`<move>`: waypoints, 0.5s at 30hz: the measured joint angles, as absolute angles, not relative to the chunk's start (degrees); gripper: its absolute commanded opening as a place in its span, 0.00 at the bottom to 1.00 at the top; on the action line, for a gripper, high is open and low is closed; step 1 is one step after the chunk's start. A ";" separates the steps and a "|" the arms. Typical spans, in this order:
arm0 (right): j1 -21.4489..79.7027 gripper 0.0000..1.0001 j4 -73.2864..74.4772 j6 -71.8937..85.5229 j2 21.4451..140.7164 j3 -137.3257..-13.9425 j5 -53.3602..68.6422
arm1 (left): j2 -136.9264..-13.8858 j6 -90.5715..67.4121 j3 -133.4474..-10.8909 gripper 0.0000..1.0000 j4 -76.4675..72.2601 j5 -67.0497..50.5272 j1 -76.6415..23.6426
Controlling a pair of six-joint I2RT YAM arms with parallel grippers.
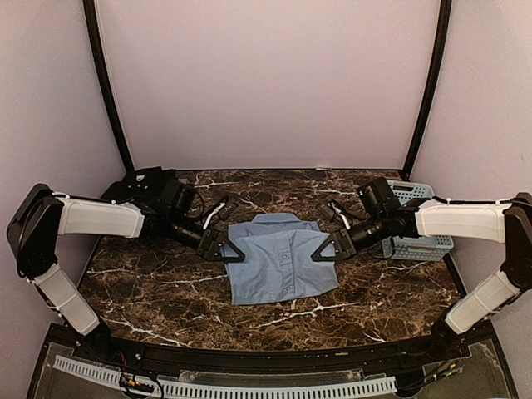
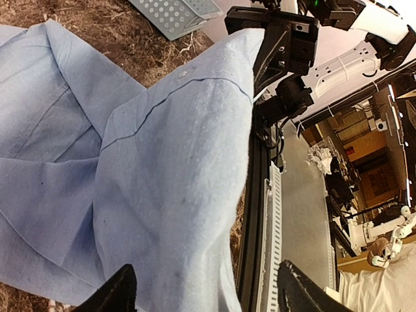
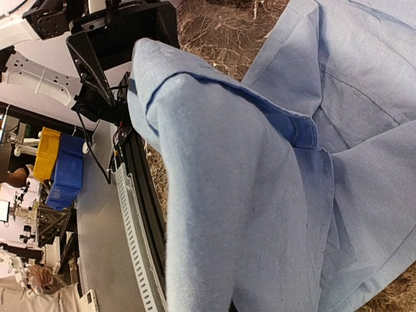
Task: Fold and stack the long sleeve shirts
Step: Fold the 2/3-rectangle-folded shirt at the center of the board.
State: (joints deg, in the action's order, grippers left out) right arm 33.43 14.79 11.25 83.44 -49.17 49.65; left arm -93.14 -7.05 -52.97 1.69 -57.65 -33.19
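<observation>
The light blue long sleeve shirt (image 1: 278,264) lies partly folded on the marble table, collar toward the back. My left gripper (image 1: 224,247) is at its left edge, open, its two fingers wide apart with a fold of the shirt (image 2: 162,169) draped between them. My right gripper (image 1: 326,249) is at the shirt's right edge, shut on a lifted fold of the cloth (image 3: 234,195) that hides its fingers in the right wrist view. A black heap (image 1: 141,184) behind my left arm may be the black shirt; I cannot tell for sure.
A pale blue plastic lattice basket (image 1: 418,224) stands at the back right, just behind my right arm. The table's front edge has a black rail and a white slotted strip (image 1: 249,386).
</observation>
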 measured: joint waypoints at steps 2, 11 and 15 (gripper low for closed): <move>33.19 0.00 14.66 11.57 83.59 -49.19 50.35 | -92.09 -9.26 -50.74 0.74 -2.52 -57.28 -33.15; 32.93 0.00 12.62 13.91 83.79 -49.17 52.14 | -91.68 -17.45 -43.59 0.74 -19.64 -54.83 -33.10; 32.71 0.00 11.18 15.51 83.79 -49.17 52.36 | -91.68 -20.53 -42.00 0.75 -25.06 -54.57 -33.10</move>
State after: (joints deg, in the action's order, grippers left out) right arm 32.71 11.18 15.51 83.79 -49.17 52.36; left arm -91.68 -20.53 -42.00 -25.06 -54.57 -33.10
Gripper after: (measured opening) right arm 0.012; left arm 0.742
